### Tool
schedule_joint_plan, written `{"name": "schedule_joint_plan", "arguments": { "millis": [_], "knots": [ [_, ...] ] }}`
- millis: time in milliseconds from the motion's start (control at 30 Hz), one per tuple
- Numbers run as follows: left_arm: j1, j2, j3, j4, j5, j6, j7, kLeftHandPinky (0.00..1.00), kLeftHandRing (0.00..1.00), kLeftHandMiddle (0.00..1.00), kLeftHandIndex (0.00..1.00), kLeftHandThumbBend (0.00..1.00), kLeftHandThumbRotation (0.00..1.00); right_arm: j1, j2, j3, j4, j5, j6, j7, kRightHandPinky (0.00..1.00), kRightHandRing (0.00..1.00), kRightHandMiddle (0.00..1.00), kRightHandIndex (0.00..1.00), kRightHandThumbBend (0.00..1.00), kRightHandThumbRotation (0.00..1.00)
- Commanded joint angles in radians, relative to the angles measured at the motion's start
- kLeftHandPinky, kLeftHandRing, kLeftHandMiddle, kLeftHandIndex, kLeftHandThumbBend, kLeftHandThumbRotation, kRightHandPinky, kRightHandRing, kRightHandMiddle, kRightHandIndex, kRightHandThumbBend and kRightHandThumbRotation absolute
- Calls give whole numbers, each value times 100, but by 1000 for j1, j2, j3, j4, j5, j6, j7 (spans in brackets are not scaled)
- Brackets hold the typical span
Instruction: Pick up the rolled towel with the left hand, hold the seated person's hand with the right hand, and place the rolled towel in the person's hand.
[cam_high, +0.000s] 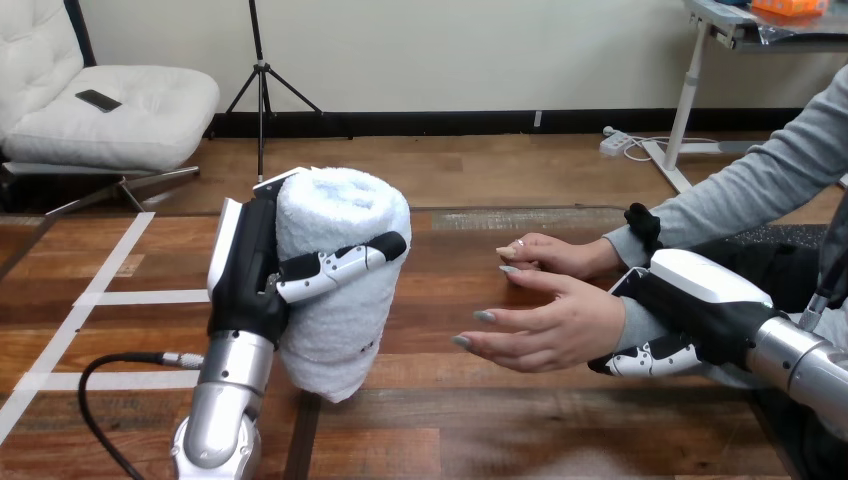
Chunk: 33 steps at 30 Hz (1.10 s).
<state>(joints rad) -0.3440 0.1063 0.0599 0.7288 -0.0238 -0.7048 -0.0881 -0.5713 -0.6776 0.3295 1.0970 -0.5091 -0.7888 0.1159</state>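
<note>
My left hand (245, 285) is shut on the rolled white towel (345, 300), which stands upright and is held above the wooden table (480, 430) at centre left. The thumb crosses the towel's front. To the right, the person's hand (550, 325) is stretched out flat towards the towel, fingers straight, a short gap away from it. My right hand (700, 295) sits at that hand's wrist: its white back lies over the grey sleeve and its fingers (650, 358) curl round beneath the wrist.
The person's other hand (555, 255) rests loosely curled just behind the outstretched one. A black cable (110, 365) loops over the table at lower left, beside white tape lines (90, 300). Bare wood lies between the towel and the person's hands.
</note>
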Motion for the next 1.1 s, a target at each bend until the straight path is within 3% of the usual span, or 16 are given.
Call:
{"name": "schedule_joint_plan", "arguments": {
  "millis": [0,567,1067],
  "knots": [
    [-161,8,25,57,-2,-51,20,27,32,38,40,66,0,-38,17,-24,-58,29,-13,2,17,20,25,27,52,36],
    [-235,-11,23,171,1,-60,51,28,32,38,40,64,0,-41,20,-27,-69,33,-28,1,21,24,29,35,53,34],
    [-273,-35,22,237,-17,-70,54,29,33,38,41,65,0,-40,21,-27,-84,35,-25,8,18,21,26,31,54,33]
  ]
}}
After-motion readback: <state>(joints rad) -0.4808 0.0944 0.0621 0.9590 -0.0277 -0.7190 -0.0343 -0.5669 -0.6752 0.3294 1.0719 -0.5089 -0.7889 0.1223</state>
